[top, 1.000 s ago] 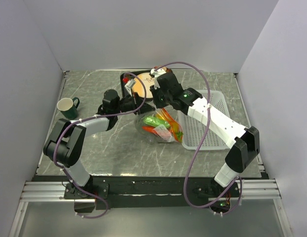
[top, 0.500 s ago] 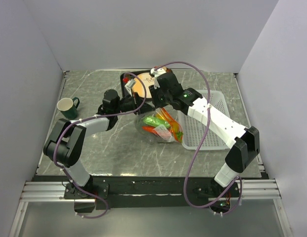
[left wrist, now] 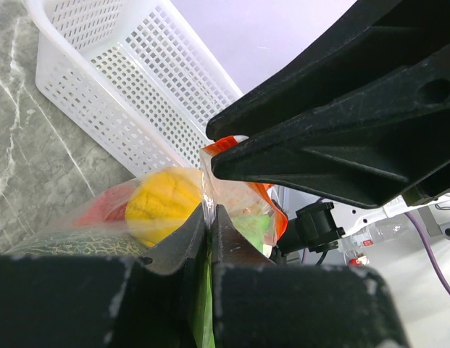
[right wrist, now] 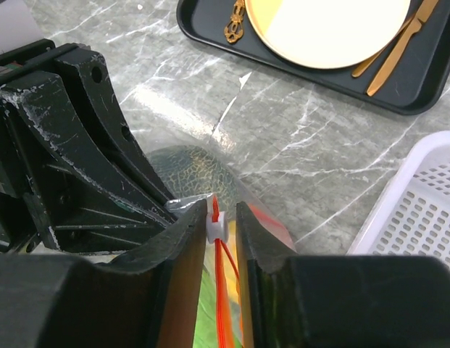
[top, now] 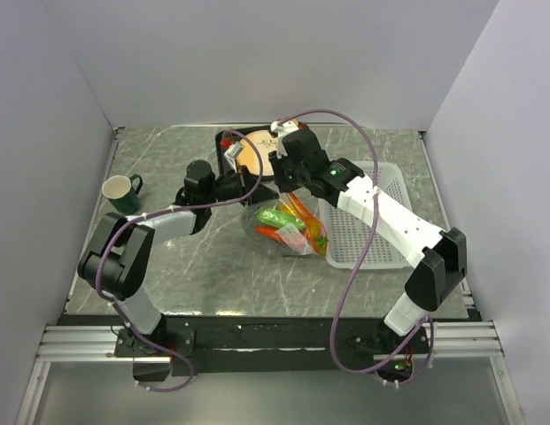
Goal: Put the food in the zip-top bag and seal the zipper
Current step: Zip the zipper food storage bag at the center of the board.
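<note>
The grey marble worktop [top: 213, 274] carries everything, with the 2 arms reaching in over it from its near edge. The white mesh basket [top: 372, 239] lies to the right of the right gripper [top: 283, 190], under that arm's forearm. Just beyond both grippers sits a black tray [right wrist: 203, 22] with a yellow plate [right wrist: 326, 29] and gold cutlery [right wrist: 398, 43] on it.

The zip-top bag [top: 292, 243] stands directly below the 2 grippers, its right side touching the basket wall and its mouth turned up towards them. The left gripper [left wrist: 209, 214] is closed tight on the clear film at the left end of the bag's mouth, with the plastic pinched flat between its fingers. A dark green mug [top: 122, 192] stands well to the left of it, beside the left arm's elbow.

The food is inside the bag. A netted green melon [right wrist: 188, 170] lies under the left gripper, with a yellow piece [left wrist: 163, 203] and a red piece [left wrist: 101, 210] next to it and a bright green piece [top: 279, 216] beneath the right gripper.

The right gripper [right wrist: 222, 210] faces the left one closely. Its jaws are narrowly parted astride the orange-red zipper [right wrist: 223, 290], and the small white slider [right wrist: 216, 227] sits between them. The slider lies against one finger, and a sliver of gap shows at the other.
</note>
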Motion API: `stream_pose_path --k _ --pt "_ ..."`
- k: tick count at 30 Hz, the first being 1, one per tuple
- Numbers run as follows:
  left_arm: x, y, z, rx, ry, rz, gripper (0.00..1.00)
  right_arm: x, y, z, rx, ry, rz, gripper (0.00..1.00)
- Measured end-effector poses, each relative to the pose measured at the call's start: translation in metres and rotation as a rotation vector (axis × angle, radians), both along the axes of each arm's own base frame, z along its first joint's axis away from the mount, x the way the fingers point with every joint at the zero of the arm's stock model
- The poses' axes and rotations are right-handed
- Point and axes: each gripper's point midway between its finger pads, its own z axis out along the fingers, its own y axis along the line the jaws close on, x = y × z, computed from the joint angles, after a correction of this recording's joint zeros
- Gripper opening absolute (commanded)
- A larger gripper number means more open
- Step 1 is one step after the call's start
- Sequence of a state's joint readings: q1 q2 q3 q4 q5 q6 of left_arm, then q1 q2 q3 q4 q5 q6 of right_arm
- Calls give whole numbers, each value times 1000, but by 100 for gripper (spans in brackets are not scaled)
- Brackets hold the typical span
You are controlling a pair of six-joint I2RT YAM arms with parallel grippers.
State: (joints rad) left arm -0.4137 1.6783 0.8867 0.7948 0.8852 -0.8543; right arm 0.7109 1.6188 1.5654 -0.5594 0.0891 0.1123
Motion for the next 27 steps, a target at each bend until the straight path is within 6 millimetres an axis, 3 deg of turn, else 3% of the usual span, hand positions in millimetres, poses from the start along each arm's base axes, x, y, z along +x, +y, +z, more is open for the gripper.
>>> stream_pose_path --k 4,8,10,15,20,21,27 --pt "0 0 0 0 0 0 8 0 -1 0 -2 0 -2 34" --pt "0 0 0 0 -1 0 8 -3 -4 -3 -7 4 -5 33" --pt "0 0 0 0 0 0 8 -3 -4 -2 -6 1 -7 26" --pt "0 0 0 0 -1 0 8 -3 -5 -2 -7 -1 -8 25" --pt "0 0 1 -1 -2 -1 9 -3 -6 0 -8 -6 -10 5" --pt "0 0 1 0 -1 -1 18 -3 -6 0 -8 -7 -9 3" --pt "3 -1 2 5 -7 1 35 -6 -6 1 0 -4 1 1"
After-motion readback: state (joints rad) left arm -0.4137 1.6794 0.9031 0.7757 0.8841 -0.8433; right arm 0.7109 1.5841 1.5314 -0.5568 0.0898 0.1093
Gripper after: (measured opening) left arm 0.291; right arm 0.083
